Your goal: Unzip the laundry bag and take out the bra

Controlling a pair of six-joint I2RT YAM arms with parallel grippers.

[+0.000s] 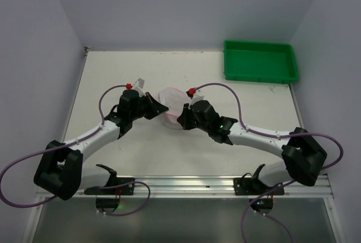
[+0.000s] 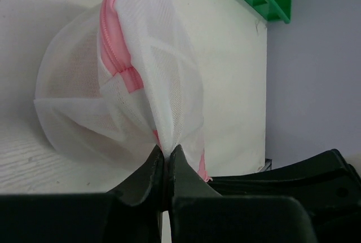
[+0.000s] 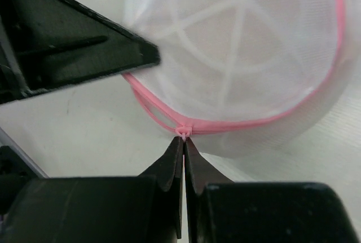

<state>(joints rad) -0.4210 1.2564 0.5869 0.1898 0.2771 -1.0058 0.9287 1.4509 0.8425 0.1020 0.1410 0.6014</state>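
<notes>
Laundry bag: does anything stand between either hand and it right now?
Nothing visible. The left hand is shut on a fold of the round white mesh laundry bag, and the right hand on its pink zipper pull. The green plastic tray sits apart, far back on the right.

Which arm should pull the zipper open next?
Probably the right arm: the right claw is shut on the pink zipper tab of the laundry bag. The left claw only pinches the bag's side, steadying it.

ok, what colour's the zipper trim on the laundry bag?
Pink. Zipper trim on the laundry bag shows best in the right wrist view.
</notes>
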